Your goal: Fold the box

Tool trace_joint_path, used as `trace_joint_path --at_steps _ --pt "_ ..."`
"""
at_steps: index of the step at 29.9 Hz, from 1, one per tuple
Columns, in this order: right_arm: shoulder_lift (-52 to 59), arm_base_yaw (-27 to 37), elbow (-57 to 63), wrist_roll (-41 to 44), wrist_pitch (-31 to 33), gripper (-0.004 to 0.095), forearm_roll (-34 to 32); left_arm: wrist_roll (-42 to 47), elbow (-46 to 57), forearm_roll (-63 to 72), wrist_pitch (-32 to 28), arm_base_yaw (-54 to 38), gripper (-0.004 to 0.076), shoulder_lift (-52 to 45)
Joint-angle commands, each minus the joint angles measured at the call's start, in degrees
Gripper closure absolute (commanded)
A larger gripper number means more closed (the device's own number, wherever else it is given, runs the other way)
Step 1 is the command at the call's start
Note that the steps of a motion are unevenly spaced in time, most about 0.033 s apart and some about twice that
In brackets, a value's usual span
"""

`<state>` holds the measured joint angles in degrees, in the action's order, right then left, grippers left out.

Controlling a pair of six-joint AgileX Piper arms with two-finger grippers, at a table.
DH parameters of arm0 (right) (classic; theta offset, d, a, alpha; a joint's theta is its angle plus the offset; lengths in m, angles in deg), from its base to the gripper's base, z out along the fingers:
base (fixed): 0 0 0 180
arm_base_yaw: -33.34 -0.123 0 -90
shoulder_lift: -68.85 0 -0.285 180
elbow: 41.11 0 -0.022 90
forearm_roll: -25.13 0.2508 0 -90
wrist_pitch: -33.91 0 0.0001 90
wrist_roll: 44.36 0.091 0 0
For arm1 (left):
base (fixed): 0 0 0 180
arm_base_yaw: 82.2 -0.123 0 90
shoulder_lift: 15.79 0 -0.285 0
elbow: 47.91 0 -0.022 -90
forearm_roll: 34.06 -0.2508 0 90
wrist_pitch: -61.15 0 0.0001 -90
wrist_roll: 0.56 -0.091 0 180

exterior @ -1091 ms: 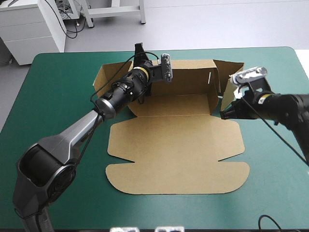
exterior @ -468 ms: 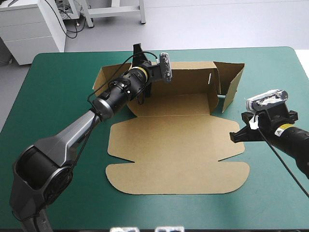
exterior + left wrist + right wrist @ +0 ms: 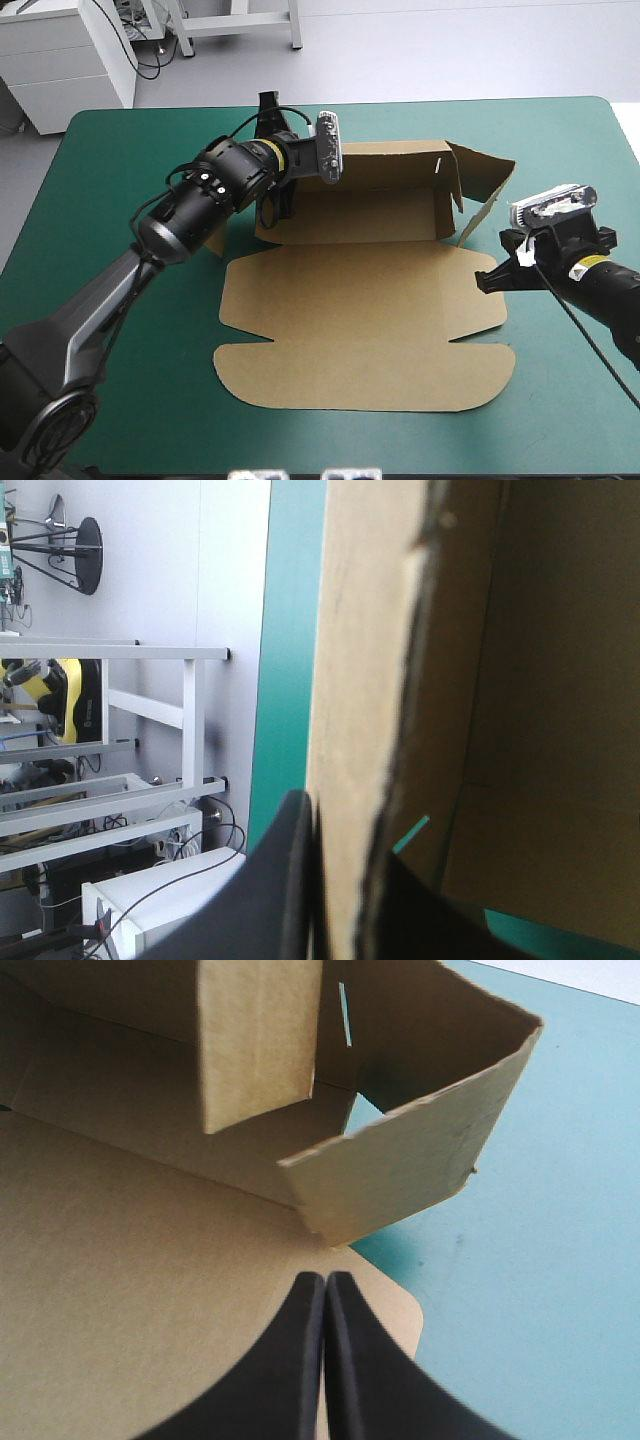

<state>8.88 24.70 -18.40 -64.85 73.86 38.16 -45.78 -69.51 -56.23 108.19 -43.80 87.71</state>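
**The loose flap stands just ahead of your right fingers**

The box point(image 3: 360, 330) lies in the middle of the teal-green worktop point(image 3: 110, 180). Its long side runs from left to right. The big flat lid point(image 3: 365, 350) lies on the near side. The back wall point(image 3: 385, 170) stands up on the far side.

Your left fingers point(image 3: 305, 825) are at the box's far left corner. They are pinching the back wall, with the thin brown board between them. That wall stands up on its edge.

Your right fingers point(image 3: 318, 1305) are pressed together and hold nothing. They wait at the right edge of the box, over the rounded corner of the lid. The right flap point(image 3: 410, 1170) is just ahead of them. It stands up but leans out, away from the inside of the box, and its lower edge looks a bit rough. Your right arm is much nearer to this flap than your left arm.

The box is plain brown board: thin, stiff and dull, with sharp folds and a small slot cut in the back wall. It should bend easily only along its folds.

I think the flap comes next. You would push it in toward the middle of the box. Go gently, as the board could buckle if you push off the fold.
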Motion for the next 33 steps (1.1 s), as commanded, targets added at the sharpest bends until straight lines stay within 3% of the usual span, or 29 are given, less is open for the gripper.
trace_joint_path --at_steps 1,9,26,33 --pt "0.89 0.25 -1.67 -0.41 -4.10 0.0922 1.01 -0.70 -1.62 1.54 -1.18 0.23 0.0706 -5.93" --pt "1.04 0.25 -1.67 -0.20 -4.10 0.0922 1.79 -2.06 -2.15 2.74 8.37 2.05 0.0706 -7.48" --pt "1.04 0.25 -1.67 -0.20 -3.66 0.0922 2.35 2.14 -4.97 -3.22 20.49 9.44 0.0708 -7.48" --pt "1.04 0.25 -1.67 -0.20 -3.66 0.0922 2.35 2.43 -8.79 0.68 25.32 9.44 0.0708 -7.48"
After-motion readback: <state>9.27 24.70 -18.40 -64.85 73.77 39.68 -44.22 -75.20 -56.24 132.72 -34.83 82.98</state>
